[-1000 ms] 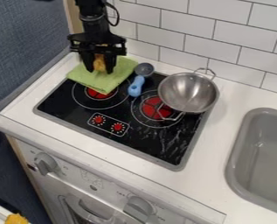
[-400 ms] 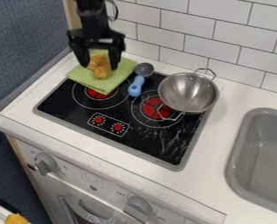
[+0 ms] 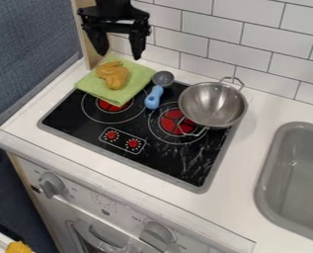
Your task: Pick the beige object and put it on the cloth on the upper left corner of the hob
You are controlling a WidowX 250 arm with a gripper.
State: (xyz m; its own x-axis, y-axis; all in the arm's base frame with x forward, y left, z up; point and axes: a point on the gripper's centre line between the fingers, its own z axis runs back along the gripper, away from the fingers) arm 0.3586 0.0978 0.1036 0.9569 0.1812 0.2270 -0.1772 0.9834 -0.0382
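Above the upper left corner of the hob (image 3: 165,159), as you look at it, you have the gripper (image 3: 119,54), and its two fingers stand wide apart. It touches neither the cloth nor the thing on it. On this same corner of the hob lies the green cloth (image 3: 99,90), which goes partly over the hob's edge onto the white counter (image 3: 33,104). The beige object (image 3: 114,75) rests on top of the cloth, so you can see it below the gripper and apart from it.

For the containers, please look first at the metal pan (image 3: 213,104) at the upper right side of the hob. It stands upright, reaches past the hob's right edge, and you see its shiny inside down to the bottom. One of its two handles is toward the tiled wall (image 3: 271,44) behind the hob, and the other is toward the right red ring (image 3: 175,122). Between the cloth and the pan, on the upper part of the hob, lies a spoon (image 3: 154,97) with a blue handle and a grey round cup. To the right of the hob is the grey sink (image 3: 267,170), and you can see its grey bottom.
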